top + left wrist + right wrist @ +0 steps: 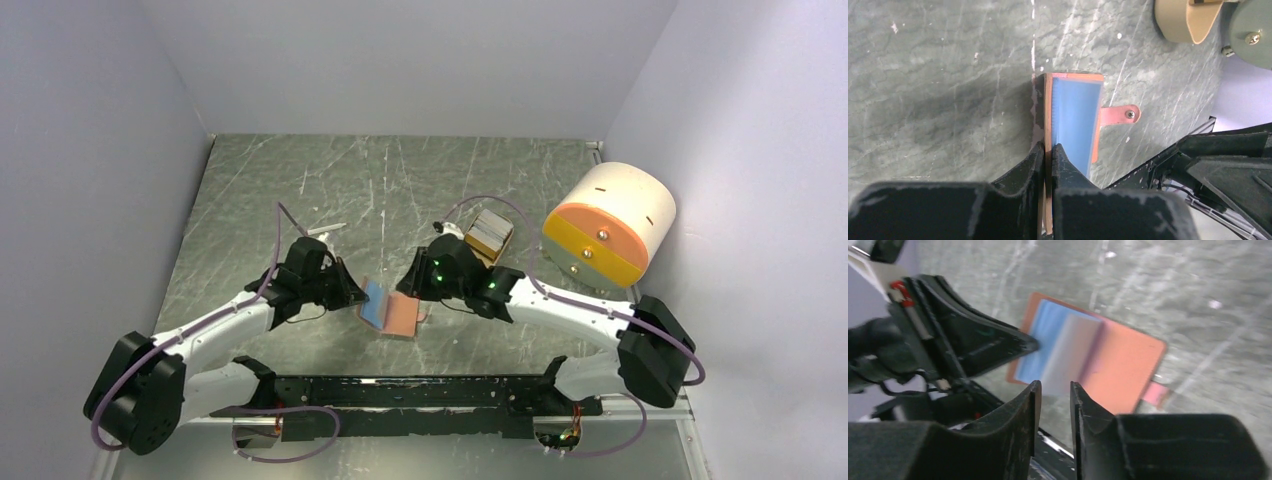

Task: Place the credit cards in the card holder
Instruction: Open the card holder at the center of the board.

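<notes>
The left hand [1049, 150] clamped the card holder's [1048, 100] left flap, holding it open at the middle of the tabletop [300, 180] with the light blue card [1075, 115] inside, so the right hand [1053, 387], jaws narrowly parted and empty just above, needed a flat, square approach for any next card.

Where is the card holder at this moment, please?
In the top view the card holder sits open in the middle of the table, its left flap pinched by the left gripper.
</notes>
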Controlling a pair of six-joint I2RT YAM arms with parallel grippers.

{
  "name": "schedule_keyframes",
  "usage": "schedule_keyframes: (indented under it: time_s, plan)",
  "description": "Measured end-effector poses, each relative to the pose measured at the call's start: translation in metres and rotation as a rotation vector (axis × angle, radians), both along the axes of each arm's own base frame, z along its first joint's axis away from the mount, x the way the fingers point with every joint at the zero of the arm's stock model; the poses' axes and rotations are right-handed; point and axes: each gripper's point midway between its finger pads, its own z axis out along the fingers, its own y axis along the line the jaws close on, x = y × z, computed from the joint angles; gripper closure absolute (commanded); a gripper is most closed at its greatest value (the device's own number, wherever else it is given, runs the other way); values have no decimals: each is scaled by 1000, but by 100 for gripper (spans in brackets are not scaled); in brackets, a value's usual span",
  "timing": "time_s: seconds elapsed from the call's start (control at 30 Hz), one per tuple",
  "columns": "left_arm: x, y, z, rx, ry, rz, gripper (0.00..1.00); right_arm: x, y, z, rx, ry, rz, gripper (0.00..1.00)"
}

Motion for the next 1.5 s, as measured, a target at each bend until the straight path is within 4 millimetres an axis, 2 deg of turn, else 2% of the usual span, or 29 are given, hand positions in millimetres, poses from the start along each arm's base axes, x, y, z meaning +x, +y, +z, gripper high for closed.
schedule_keyframes:
  time_s: [0.13, 0.27, 0.4, 0.5, 0.6, 0.73, 0.83, 0.93, 1.1, 1.23, 1.3, 1.37, 1.5]
  plan:
    - [6, -2, 12, 21, -72, 2, 91, 6, 30, 16, 108, 26, 16, 75]
    - [15, -2, 26, 25, -134, 23, 91, 18, 59, 20, 162, 53, 17, 80]
    - [17, 2, 29, 38, -155, 42, 91, 24, 78, 13, 185, 86, 24, 82]
    - [17, 5, 26, 54, -150, 52, 91, 23, 83, -2, 164, 121, 30, 83]
    - [16, 6, 25, 58, -144, 53, 91, 22, 80, -18, 120, 142, 23, 84]
    - [17, 3, 23, 47, -130, 56, 91, 21, 62, -39, 31, 133, 5, 85]
    - [14, 0, 17, 21, -108, 57, 91, 12, 36, -72, -78, 143, -10, 86]
    - [7, 1, 6, -9, -64, 59, 81, 1, 9, -102, -169, 166, -26, 87]
    - [-4, 6, -10, -64, 11, 68, 63, 4, 4, -101, -168, 112, -15, 87]
    - [-7, 3, -7, -92, 21, 41, 61, 4, 3, -101, -160, 85, 4, 87]
    - [-9, 2, -9, -90, 28, 29, 66, 3, 2, -100, -163, 75, 13, 87]
    - [-11, 1, -12, -87, 39, 18, 77, 3, 1, -99, -168, 70, 19, 86]
    - [-14, 0, -13, -92, 47, -5, 88, 1, -2, -96, -185, 60, 36, 77]
